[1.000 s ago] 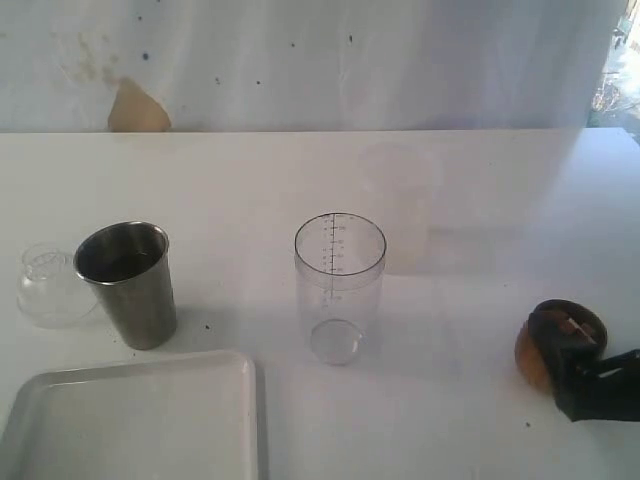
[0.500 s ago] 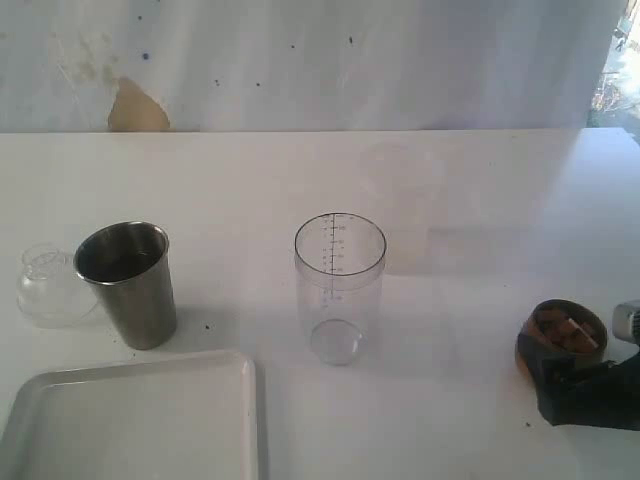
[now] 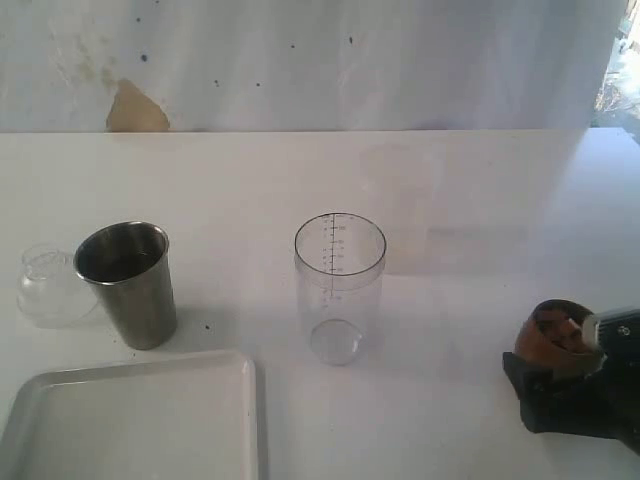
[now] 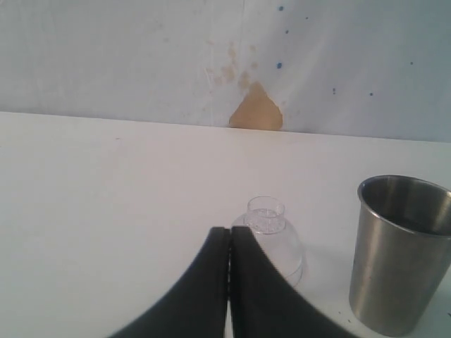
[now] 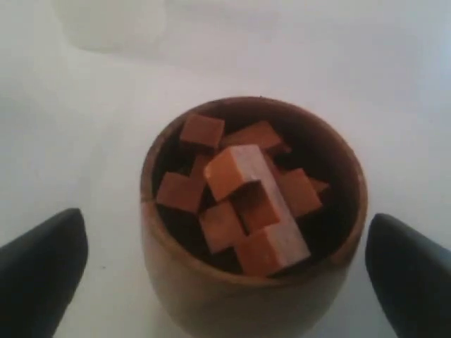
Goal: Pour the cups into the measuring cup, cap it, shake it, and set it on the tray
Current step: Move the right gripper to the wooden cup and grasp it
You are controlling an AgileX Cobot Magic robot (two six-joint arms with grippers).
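From the left wrist, we see the left gripper [image 4: 229,243] with its jaws pressed together on nothing. The cap [image 4: 271,236] sits upright just ahead of the jaw tips, and the steel tumbler [image 4: 398,253] stands farther out, off to one side of them.

From the right wrist, we see the right gripper [image 5: 225,271] spread wide. The wooden cup [image 5: 211,310], packed with brown blocks [image 5: 243,197], sits between the jaws. Bare table [image 5: 84,141] shows between each finger and the cup wall, so nothing is gripped.

In the exterior view, the measuring cup [image 3: 339,290] stands upright, well apart from those open jaws. The tray [image 3: 130,420] lies farther from them, beyond the measuring cup and just beside the steel tumbler.
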